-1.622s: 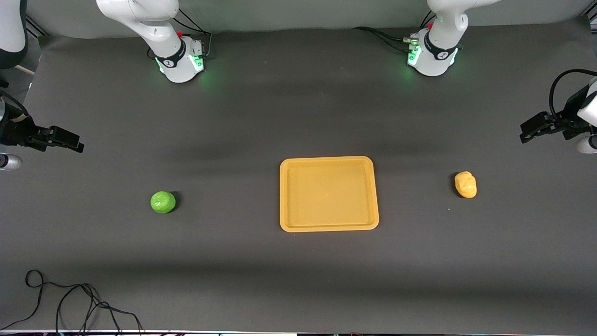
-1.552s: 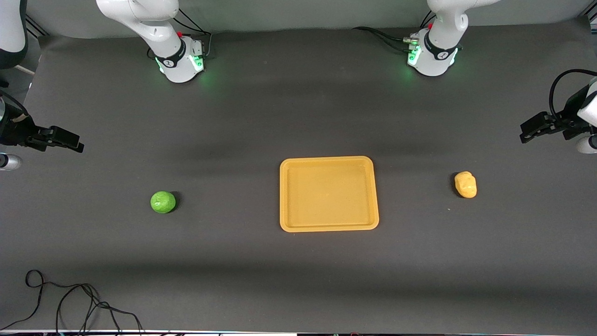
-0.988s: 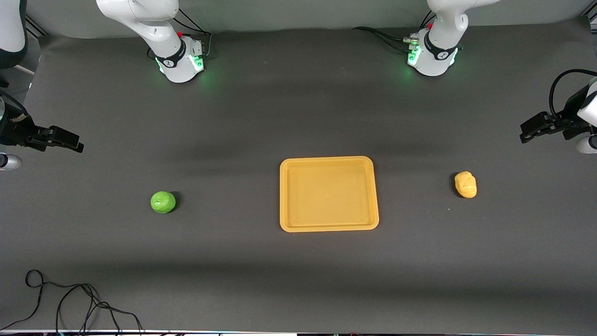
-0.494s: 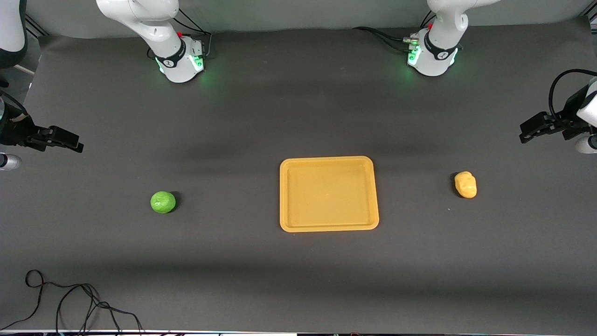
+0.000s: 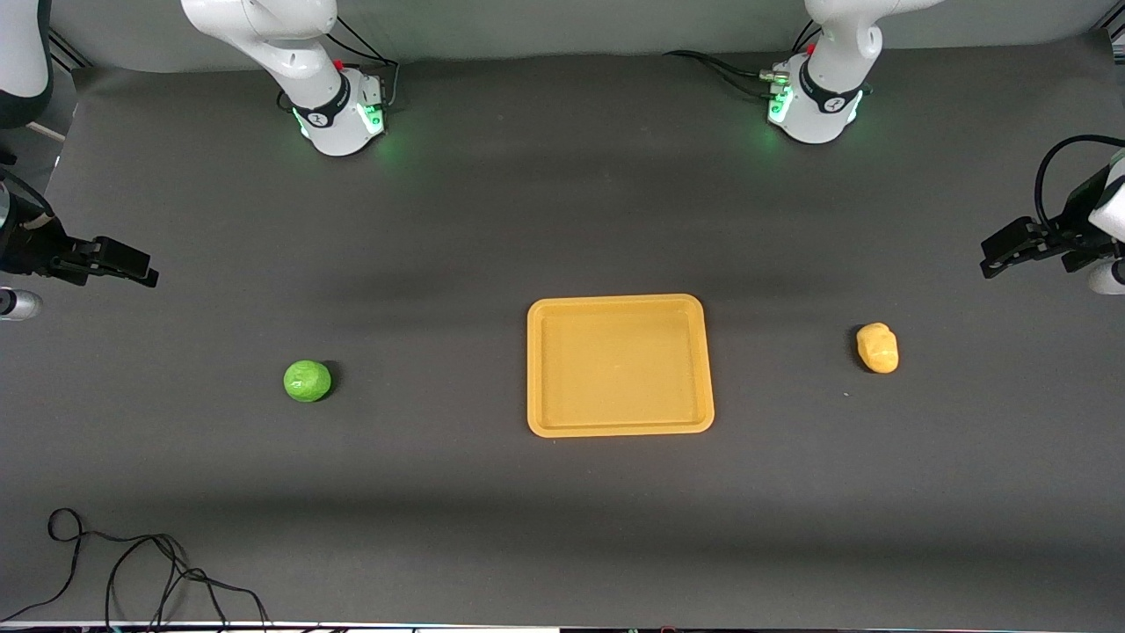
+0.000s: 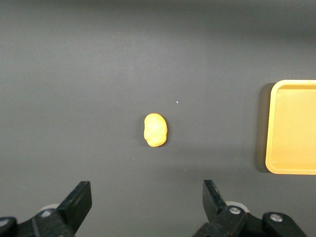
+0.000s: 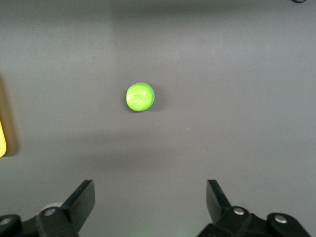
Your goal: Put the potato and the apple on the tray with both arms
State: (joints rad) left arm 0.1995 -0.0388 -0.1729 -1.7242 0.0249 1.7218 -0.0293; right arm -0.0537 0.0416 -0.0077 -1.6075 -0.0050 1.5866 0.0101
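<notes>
An orange-yellow tray [image 5: 620, 429] lies flat mid-table with nothing on it; its edge shows in the left wrist view [image 6: 291, 168]. The lumpy yellow potato [image 5: 878, 347] [image 6: 155, 130] rests on the mat toward the left arm's end. The green apple [image 5: 308, 381] [image 7: 140, 97] sits toward the right arm's end. My left gripper [image 5: 993, 255] [image 6: 146, 197] hangs open and empty above the mat at the table's edge, apart from the potato. Open and empty too, my right gripper [image 5: 145, 271] [image 7: 150, 197] hovers at the other edge, apart from the apple.
A dark grey mat [image 5: 562, 220] covers the whole table. A loose black cable [image 5: 132, 571] curls near the front corner at the right arm's end. Both arm bases [image 5: 338, 114] [image 5: 813, 110] glow green along the table's back edge.
The left gripper has shifted slightly sideways at the table's edge. Nothing else has moved.
</notes>
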